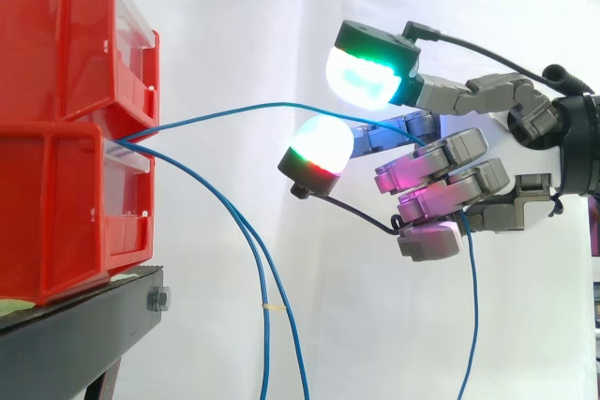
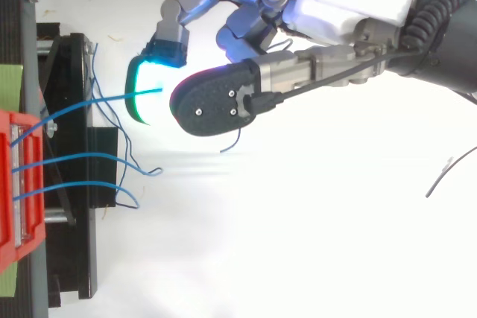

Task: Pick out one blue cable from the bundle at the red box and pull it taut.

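The hand [image 1: 441,180] sits well apart from the red box [image 1: 56,213], which lies at its 9 o'clock in the side view. One blue cable [image 1: 281,105] bridges the gap. It leaves the seam between the stacked bins, rises gently toward 2 o'clock, then dips into the curled fingers [image 1: 427,152]. Its loose tail [image 1: 472,306] drops out below the hand toward 6 o'clock. The fingers are clenched round this cable, so it looks caught inside the fist. Two glowing pads, one green [image 1: 366,72] and one white [image 1: 319,147], stick out toward the box without touching the wire.

The held cable's long axis runs roughly 9 to 3 between box and hand, with a slight upward bow in the middle, so I judge it not quite taut. From above the same cable [image 2: 97,102] points from the box toward 2 o'clock, at the green pad. The pull therefore seems to call for moving the hand straight away from the box, toward 3 o'clock in the side view.

Two other cables [image 1: 253,241] hang from the same seam toward 5 o'clock, clear of the hand.
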You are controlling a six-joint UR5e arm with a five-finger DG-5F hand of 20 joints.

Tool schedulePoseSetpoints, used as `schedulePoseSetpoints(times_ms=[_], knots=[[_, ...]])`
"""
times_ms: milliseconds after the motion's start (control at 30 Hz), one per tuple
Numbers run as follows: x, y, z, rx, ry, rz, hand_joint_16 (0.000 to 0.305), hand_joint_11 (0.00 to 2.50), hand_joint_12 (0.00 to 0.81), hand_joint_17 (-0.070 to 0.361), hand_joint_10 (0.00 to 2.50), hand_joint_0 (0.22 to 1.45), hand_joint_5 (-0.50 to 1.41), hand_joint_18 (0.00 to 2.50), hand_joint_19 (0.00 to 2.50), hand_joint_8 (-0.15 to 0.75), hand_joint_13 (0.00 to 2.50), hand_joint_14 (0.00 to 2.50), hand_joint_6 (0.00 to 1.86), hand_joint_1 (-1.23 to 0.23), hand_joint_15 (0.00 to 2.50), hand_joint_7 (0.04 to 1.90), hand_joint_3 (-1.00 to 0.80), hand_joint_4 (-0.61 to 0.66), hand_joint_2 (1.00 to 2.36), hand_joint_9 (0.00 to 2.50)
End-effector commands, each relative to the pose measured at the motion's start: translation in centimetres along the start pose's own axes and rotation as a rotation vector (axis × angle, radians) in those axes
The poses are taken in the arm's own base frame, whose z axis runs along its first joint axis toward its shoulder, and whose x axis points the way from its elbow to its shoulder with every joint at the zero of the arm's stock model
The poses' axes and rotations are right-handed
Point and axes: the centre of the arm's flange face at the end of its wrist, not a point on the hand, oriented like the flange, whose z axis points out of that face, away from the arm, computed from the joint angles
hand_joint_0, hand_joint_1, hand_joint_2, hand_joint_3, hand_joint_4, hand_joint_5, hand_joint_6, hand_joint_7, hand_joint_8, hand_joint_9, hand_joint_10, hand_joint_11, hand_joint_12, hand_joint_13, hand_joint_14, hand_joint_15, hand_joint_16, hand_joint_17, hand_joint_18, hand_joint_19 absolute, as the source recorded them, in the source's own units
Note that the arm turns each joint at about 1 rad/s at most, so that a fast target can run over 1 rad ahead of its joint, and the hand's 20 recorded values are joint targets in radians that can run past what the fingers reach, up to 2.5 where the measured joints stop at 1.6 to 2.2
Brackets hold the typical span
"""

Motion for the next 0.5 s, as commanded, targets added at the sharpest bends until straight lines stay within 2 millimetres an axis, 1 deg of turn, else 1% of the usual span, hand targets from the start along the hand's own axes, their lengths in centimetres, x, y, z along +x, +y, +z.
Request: schedulePoseSetpoints(times_ms=[0,33,133,167,467], knots=[[-0.05,-0.01,0.00,0.000,-0.001,0.000,0.057,1.16,0.361,0.129,2.50,0.62,-0.17,1.17,1.19,0.325,1.24,1.75,0.92,-0.52,1.13,0.86,-0.35,0.10,1.01,0.99],[-0.05,-0.01,0.00,0.000,-0.001,0.002,0.057,1.15,0.363,0.129,2.50,0.61,-0.17,1.17,1.19,0.321,1.24,1.75,0.92,-0.56,1.12,0.88,-0.28,0.10,1.02,0.99],[0.06,0.01,0.00,0.000,0.001,0.002,0.060,1.13,0.374,0.136,2.50,0.61,-0.17,1.19,1.17,0.340,1.26,1.74,0.92,-0.65,1.12,0.89,-0.19,0.10,1.02,0.99],[0.06,0.01,0.00,0.000,0.001,0.000,0.059,1.13,0.369,0.134,2.50,0.62,-0.17,1.18,1.17,0.328,1.26,1.73,0.92,-0.69,1.13,0.91,-0.17,0.10,1.02,0.99],[-0.05,-0.02,-0.01,0.002,0.000,0.001,0.058,1.16,0.355,0.130,2.50,0.64,-0.17,1.16,1.18,0.315,1.26,1.65,0.93,-0.72,1.19,0.88,-0.16,0.03,1.02,0.98]])
